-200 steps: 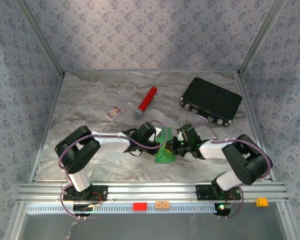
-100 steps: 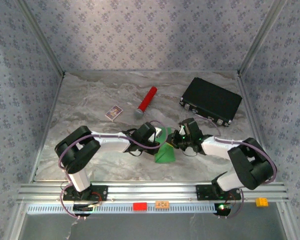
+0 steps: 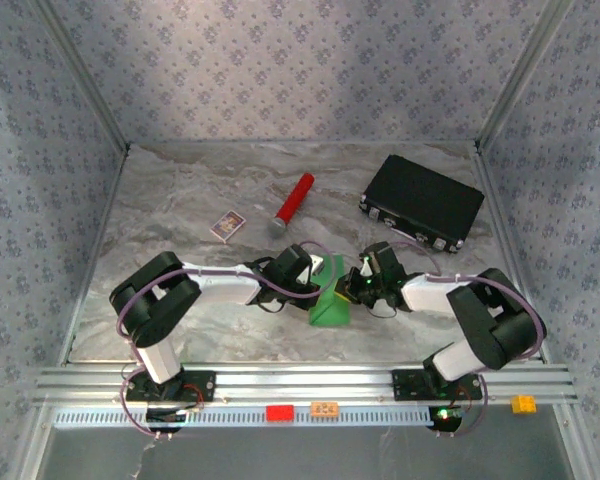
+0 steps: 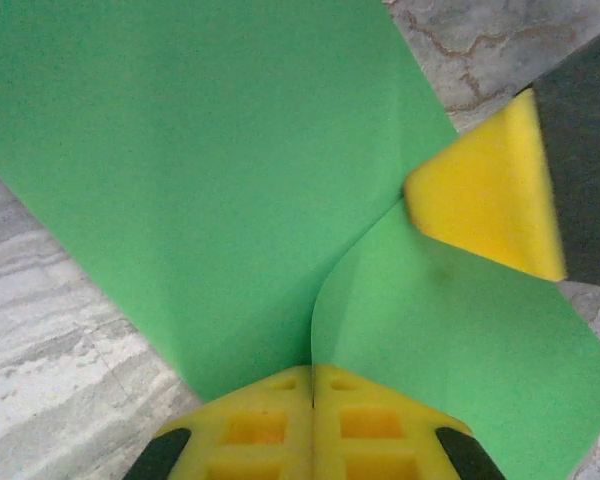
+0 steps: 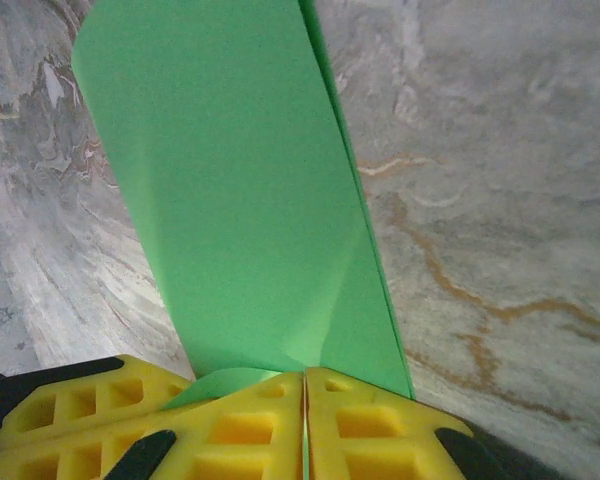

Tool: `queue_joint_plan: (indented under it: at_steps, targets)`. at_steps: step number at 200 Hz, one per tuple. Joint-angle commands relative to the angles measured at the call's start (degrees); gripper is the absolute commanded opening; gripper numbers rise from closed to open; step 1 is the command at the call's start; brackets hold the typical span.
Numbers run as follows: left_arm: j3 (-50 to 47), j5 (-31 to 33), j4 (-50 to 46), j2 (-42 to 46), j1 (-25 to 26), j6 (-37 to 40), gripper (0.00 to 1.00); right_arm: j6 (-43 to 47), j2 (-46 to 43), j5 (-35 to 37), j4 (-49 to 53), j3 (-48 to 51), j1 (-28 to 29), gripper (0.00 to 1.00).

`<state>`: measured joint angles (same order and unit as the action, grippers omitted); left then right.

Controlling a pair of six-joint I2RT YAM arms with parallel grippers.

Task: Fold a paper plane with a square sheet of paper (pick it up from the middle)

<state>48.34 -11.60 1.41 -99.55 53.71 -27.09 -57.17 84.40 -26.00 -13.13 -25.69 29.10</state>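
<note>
The bright green square sheet of paper [image 3: 329, 303] is held folded between both arms near the table's front middle. My left gripper [image 4: 312, 385] is shut on the sheet [image 4: 210, 170], its yellow pads pressed together over a curved fold. My right gripper [image 5: 304, 385] is nearly shut on the same sheet [image 5: 240, 210], which stretches away from its jaws as a long flap. One right fingertip [image 4: 485, 195] presses the paper's edge in the left wrist view. In the top view the two grippers meet at the paper, left gripper [image 3: 315, 283] and right gripper [image 3: 355, 287].
A red cylinder [image 3: 293, 201] and a small printed card [image 3: 227, 224] lie behind the arms on the marbled table [image 3: 180, 200]. A black case [image 3: 421, 202] sits at the back right. Patterned walls close in the sides.
The right gripper shifted slightly left and back toward the paper, and the green sheet's upper flap changed shape between the grippers. The left arm stayed nearly still.
</note>
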Motion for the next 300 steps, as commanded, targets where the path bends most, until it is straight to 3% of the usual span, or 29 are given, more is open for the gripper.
queue_joint_plan:
  at_steps: [1,61,132,158,188,212,225,245,270,300]
  targets:
    - [1.0,-0.7,-1.6,-0.5,-0.2,0.1,0.00,0.9,-2.9,0.5,2.8,-1.6,0.0,0.12]
    - [0.8,-0.6,-1.5,-0.6,-0.2,0.1,0.00,-2.1,0.3,0.4,-0.8,-3.0,5.3,0.12]
    - [0.9,-0.6,-1.7,0.3,-0.2,-0.2,0.00,-2.5,2.9,2.9,-0.8,2.1,5.1,0.10]
    - [1.2,-0.2,-2.6,2.2,-0.2,-0.9,0.08,-2.6,3.0,3.3,-1.1,2.2,5.1,0.10]
    - [1.4,1.1,-4.9,5.7,-0.2,-2.5,0.24,-2.7,2.8,3.3,-1.6,2.4,5.0,0.09]
    - [1.1,2.5,-6.8,9.2,-0.3,-4.0,0.30,-2.7,2.8,3.3,-1.6,2.4,5.1,0.09]
    - [0.9,1.5,-6.6,10.7,-0.4,-4.8,0.29,-2.7,2.9,3.3,-1.7,2.3,5.2,0.09]
    - [1.6,-3.9,-5.3,11.0,-0.4,-6.0,0.21,-2.7,2.7,3.4,-1.7,2.4,5.2,0.09]
    - [5.0,-13.3,-5.7,6.7,-0.4,-6.7,0.09,-2.8,2.5,3.3,-1.7,2.4,5.2,0.09]
    - [7.5,-17.2,-7.7,2.5,-0.4,-7.7,0.04,-2.6,2.5,3.4,-1.6,2.4,5.2,0.09]
